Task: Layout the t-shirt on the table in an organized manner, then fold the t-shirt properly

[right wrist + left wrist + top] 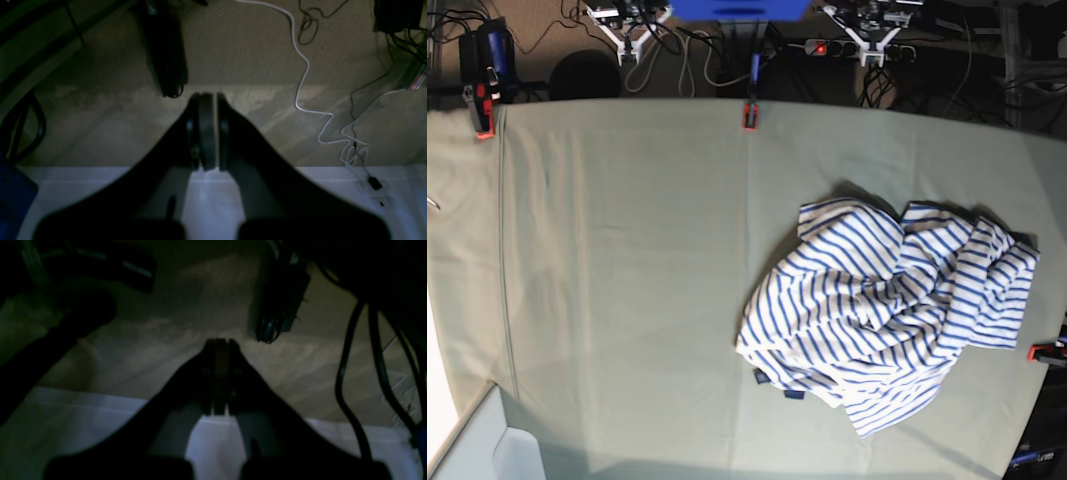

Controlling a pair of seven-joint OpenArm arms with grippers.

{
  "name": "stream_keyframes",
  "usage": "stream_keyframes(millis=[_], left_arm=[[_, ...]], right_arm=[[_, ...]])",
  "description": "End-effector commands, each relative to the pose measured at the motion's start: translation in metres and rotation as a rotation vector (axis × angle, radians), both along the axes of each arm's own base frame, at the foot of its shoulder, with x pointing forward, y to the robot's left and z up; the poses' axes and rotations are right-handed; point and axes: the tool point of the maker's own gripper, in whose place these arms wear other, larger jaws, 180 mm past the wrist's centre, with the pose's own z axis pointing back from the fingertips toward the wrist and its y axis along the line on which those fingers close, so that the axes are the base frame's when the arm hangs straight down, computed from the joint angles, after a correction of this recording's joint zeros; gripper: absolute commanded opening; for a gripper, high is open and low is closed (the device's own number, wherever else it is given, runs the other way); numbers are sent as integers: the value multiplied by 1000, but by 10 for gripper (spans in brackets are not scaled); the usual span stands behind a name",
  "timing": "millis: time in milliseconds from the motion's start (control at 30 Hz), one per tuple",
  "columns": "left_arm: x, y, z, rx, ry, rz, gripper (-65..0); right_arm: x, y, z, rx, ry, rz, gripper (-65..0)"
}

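Note:
The t-shirt (pixel 887 310), white with thin blue stripes, lies crumpled in a heap on the right half of the table (pixel 627 250), its small dark blue tag (pixel 794 393) at the near edge of the heap. The ends of both arms show at the top of the base view, beyond the table's far edge. The left wrist view has my left gripper (pixel 220 343) shut with nothing between its fingers, over dim carpet. My right gripper (pixel 211 96) is likewise shut and holds nothing, above carpet in the right wrist view. The shirt appears in neither wrist view.
Red clamps (pixel 750 115) pin the table cloth at the far edge, the far left corner (pixel 482 120) and the right edge (pixel 1047 352). Black cables (pixel 347 373) and a white cable (pixel 303 66) trail over the floor. Stands and wiring sit behind the table.

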Motion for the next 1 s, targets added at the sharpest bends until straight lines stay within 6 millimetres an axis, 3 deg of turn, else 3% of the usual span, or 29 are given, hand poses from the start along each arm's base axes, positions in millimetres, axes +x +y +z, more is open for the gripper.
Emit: stream_keyframes(millis=[0,367,467,533,700,833,967], left_arm=[[-1,3,0,8,-2,5,-650],[0,3,0,8,-5,8,-650],[14,-1,2,-2,-45,5,-650],[9,-4,3,-10,-52,1,-650],[14,-10,7,-26,-87,-4,-650],[0,-10,7,-26,-71,-4,-650],[-10,6,10,-5,-66,-10,-650]], right_arm=[[-3,1,0,11,4,3,-650],[-3,1,0,11,3,3,-650],[-4,1,0,11,4,3,-650],[-3,1,0,11,3,3,-650],[-14,1,1,11,18,3,-650],[-21,1,1,11,27,3,-650],[-26,-6,8,-1,-8,10,-650]])
